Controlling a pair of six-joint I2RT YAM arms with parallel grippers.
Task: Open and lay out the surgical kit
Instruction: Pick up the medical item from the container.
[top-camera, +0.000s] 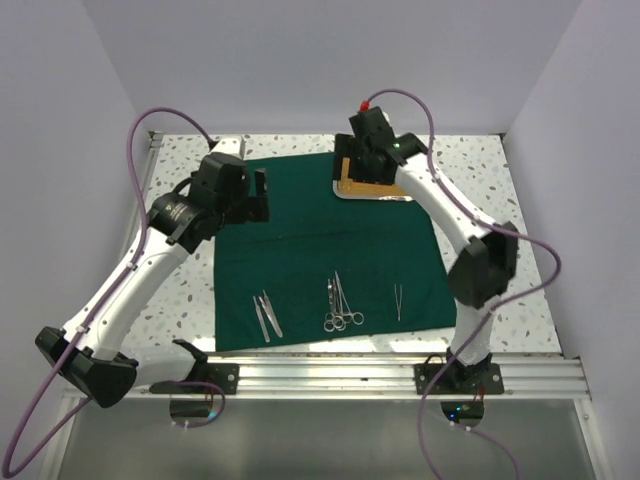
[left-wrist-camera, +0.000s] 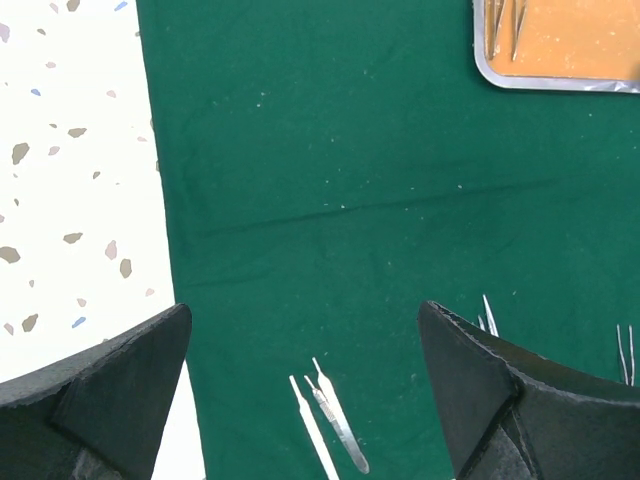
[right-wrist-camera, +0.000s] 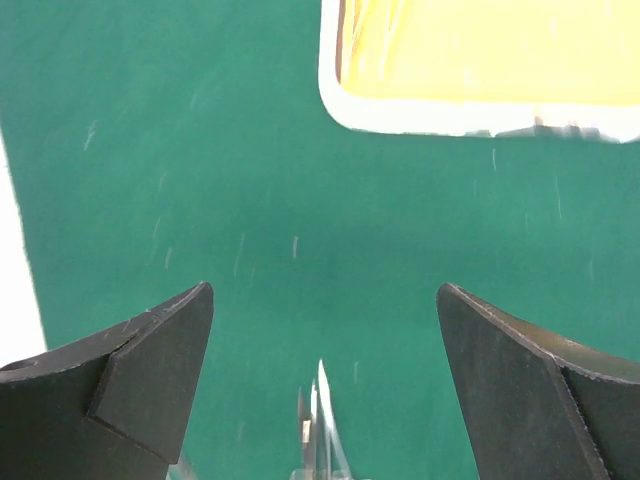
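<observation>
The dark green cloth (top-camera: 330, 250) lies spread flat on the table. The steel tray (top-camera: 385, 194) with tan lining sits on its far right part, half hidden by my right gripper (top-camera: 365, 165), which hovers open and empty over it. Scissors and forceps (top-camera: 342, 305), two slim silver tools (top-camera: 266, 316) and tweezers (top-camera: 398, 301) lie in a row near the cloth's front edge. My left gripper (top-camera: 255, 200) is open and empty above the cloth's far left part. The left wrist view shows the tray (left-wrist-camera: 560, 84) still holding thin silver tools (left-wrist-camera: 505, 25).
The speckled white tabletop (top-camera: 185, 290) shows left and right of the cloth. White walls close in the back and both sides. A metal rail (top-camera: 350, 370) with the arm bases runs along the near edge.
</observation>
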